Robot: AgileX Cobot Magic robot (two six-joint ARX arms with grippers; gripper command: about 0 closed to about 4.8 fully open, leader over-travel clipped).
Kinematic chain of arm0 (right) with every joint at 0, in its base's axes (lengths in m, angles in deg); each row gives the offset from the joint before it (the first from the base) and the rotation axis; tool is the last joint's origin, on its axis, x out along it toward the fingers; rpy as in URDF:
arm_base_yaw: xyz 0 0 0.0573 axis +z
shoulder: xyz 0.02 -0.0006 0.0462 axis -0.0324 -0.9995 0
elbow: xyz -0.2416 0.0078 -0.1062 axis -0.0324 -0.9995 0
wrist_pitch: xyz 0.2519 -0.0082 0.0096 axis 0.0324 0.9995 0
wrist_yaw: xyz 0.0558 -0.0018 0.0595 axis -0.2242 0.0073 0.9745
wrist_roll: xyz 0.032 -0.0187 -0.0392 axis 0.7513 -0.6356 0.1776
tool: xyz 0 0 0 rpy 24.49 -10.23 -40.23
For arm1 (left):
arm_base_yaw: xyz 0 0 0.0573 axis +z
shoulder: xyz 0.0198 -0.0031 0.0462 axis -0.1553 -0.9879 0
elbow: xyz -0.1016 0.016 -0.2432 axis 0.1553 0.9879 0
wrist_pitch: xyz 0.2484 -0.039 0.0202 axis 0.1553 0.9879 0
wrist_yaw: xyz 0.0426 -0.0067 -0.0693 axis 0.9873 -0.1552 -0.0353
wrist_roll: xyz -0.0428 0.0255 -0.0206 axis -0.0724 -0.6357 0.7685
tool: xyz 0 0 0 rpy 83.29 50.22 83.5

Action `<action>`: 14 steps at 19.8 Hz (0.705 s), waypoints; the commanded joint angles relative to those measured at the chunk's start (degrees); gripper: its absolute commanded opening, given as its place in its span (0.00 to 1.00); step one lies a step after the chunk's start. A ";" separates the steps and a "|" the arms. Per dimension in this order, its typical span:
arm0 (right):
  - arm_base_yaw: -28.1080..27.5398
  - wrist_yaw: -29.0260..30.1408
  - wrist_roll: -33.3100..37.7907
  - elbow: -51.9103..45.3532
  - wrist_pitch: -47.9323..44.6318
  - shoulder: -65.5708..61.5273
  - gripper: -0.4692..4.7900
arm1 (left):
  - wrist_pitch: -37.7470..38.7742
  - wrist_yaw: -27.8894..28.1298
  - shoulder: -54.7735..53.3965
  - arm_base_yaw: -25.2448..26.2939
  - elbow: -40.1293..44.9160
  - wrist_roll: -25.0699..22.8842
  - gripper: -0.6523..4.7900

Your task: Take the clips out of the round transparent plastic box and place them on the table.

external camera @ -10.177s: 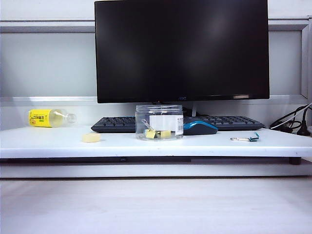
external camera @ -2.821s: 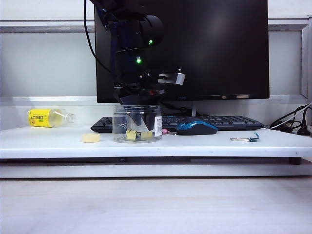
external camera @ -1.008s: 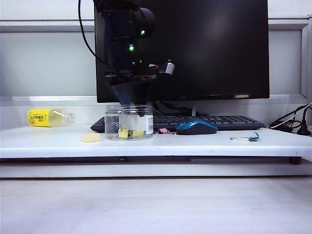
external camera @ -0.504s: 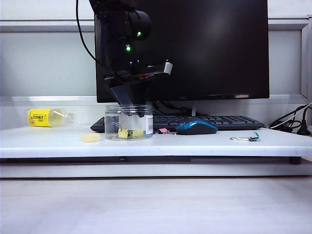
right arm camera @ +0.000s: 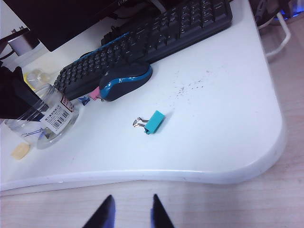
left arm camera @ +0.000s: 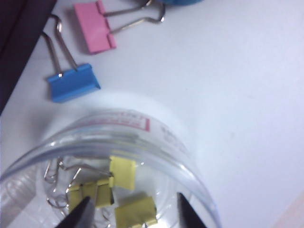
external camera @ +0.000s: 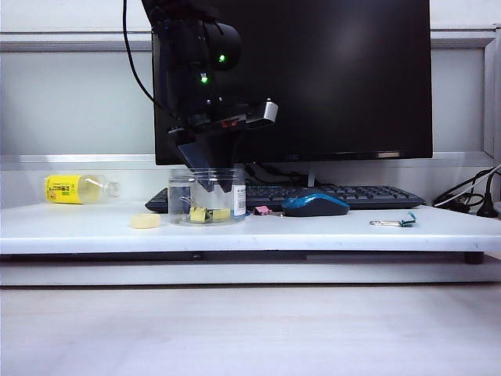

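The round transparent plastic box (external camera: pixel 207 196) stands on the table (external camera: pixel 329 231) in front of the keyboard. My left gripper (external camera: pixel 206 178) reaches down into its mouth. In the left wrist view the left gripper (left arm camera: pixel 133 216) is open inside the box (left arm camera: pixel 156 142), its tips on either side of a yellow clip (left arm camera: pixel 136 212); more yellow clips (left arm camera: pixel 122 172) lie beside it. A pink clip (left arm camera: pixel 97 27) and a blue clip (left arm camera: pixel 74 83) lie on the table (left arm camera: pixel 237 95) outside the box. My right gripper (right arm camera: pixel 131 213) hangs open and empty off the table's front edge.
Behind the box are a black keyboard (external camera: pixel 352 194), a black-and-blue mouse (external camera: pixel 315 204) and a large monitor (external camera: pixel 329 78). A teal clip (external camera: pixel 399 223) lies at the right, a pale yellow disc (external camera: pixel 145 222) and a yellow-labelled bottle (external camera: pixel 78 189) at the left. Cables (external camera: pixel 470 196) sit far right.
Earlier the box stood mid-table with no arm in view; it now stands further left with a pink clip beside it. In the last second the left wrist turned slightly; the box stayed put.
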 commanded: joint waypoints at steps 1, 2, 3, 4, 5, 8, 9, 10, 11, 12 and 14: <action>0.00 0.13 -0.31 0.13 -0.31 -0.02 0.29 | 0.46 -0.20 -0.92 0.02 0.04 -0.20 0.55; 0.02 0.13 -0.31 0.13 -0.31 -0.02 0.29 | 0.31 0.04 -1.25 0.02 0.04 0.00 0.55; 0.02 0.13 -0.31 0.13 -0.31 -0.02 0.29 | 0.15 0.04 -1.53 0.02 0.04 0.00 0.55; 0.00 0.13 -0.31 0.13 -0.31 -0.02 0.29 | 0.02 0.09 -1.79 0.02 0.04 0.00 0.55; 0.00 0.13 -0.31 0.13 -0.31 -0.02 0.29 | 0.04 0.07 -1.88 0.02 0.04 0.00 0.55; 0.00 0.11 -0.31 0.13 -0.31 -0.02 0.29 | -0.13 0.26 -2.38 0.24 0.04 0.00 0.55; 0.00 0.11 -0.31 0.13 -0.31 -0.02 0.29 | -0.15 0.28 -2.54 0.24 0.04 0.00 0.55; 0.00 0.11 -0.31 0.13 -0.31 -0.02 0.29 | -0.09 0.26 -2.62 0.24 0.04 0.00 0.55; 0.00 0.13 -0.31 0.13 -0.31 -0.02 0.29 | -0.13 0.50 -2.93 0.24 0.04 0.00 0.55; 0.00 0.11 -0.31 0.13 -0.31 -0.02 0.29 | -0.22 1.01 -3.28 0.24 0.04 0.00 0.55; 0.00 0.11 -0.31 0.13 -0.31 -0.02 0.29 | -0.17 1.77 -4.00 0.24 0.04 0.22 0.55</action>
